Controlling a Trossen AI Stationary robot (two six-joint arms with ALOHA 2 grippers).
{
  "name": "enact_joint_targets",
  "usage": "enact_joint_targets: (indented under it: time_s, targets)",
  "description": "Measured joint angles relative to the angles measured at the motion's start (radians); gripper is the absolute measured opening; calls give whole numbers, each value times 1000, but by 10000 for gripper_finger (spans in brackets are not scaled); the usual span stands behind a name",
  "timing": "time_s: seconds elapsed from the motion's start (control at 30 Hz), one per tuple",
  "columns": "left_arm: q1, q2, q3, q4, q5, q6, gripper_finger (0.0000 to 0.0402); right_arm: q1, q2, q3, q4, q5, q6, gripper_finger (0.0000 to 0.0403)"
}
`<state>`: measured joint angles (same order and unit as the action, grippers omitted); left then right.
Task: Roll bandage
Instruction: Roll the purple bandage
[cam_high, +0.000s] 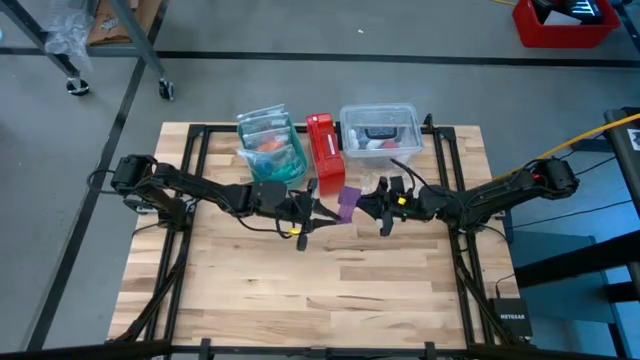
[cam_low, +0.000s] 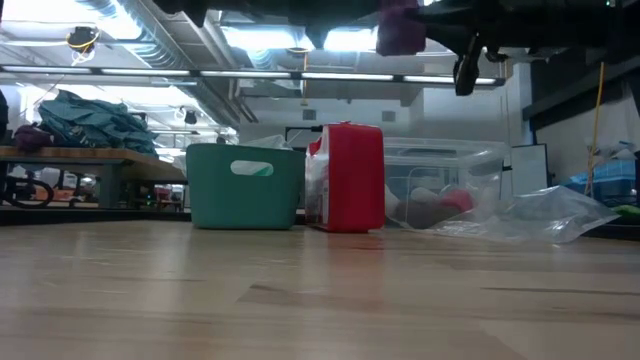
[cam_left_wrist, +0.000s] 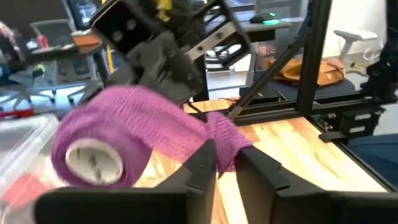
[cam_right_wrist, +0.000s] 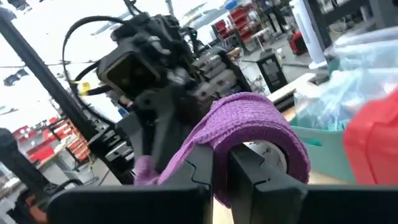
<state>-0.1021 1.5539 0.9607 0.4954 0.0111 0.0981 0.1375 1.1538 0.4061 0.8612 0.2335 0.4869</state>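
The purple bandage (cam_high: 347, 203) hangs in the air over the table's middle, between my two grippers. In the left wrist view it is a fat roll (cam_left_wrist: 124, 134) with a white core (cam_left_wrist: 93, 160) and a loose tail (cam_left_wrist: 225, 140). My right gripper (cam_right_wrist: 221, 168) comes in from the table's right and is shut on the roll. My left gripper (cam_left_wrist: 227, 171) comes in from the left, its fingers a little apart with the end of the tail between them. In the low view the bandage (cam_low: 400, 25) shows high above the tabletop. My right gripper holds the roll by its wall, which is pinched between the fingertips; one of them is at the roll's open middle. The fingers reach in about level from the table's right. The roll is lifted clear of the table. My left gripper has the tail's end (cam_left_wrist: 227, 149) between its fingertips, reaching level from the table's left; whether the fingers touch it I cannot tell.
At the table's far edge stand a teal bin (cam_high: 270, 150) with packets, a red box (cam_high: 325, 150) and a clear plastic tub (cam_high: 380, 130). Bare wood (cam_high: 320, 290) lies on the near side of both arms.
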Motion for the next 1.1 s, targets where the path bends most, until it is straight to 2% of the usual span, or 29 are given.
enact_joint_targets:
  time_s: [0.17, 0.33, 0.6, 0.83, 1.1]
  targets:
    - [5, 1, 0, -22, -2, -48, 108, 0, 0, 0, 23, -15, -110, 23]
    - [5, 1, 0, -67, -2, -69, 136, 0, 0, 0, 43, -15, -191, 23]
    - [10, 2, 0, -155, -7, -90, 141, 0, -1, 0, 84, -16, -315, 23]
    - [27, 2, 0, -116, -60, -169, 141, 0, -1, 0, 81, -43, -323, 23]
    - [39, 2, 0, -34, -67, -222, 141, 0, -1, 0, 73, -62, -339, 23]
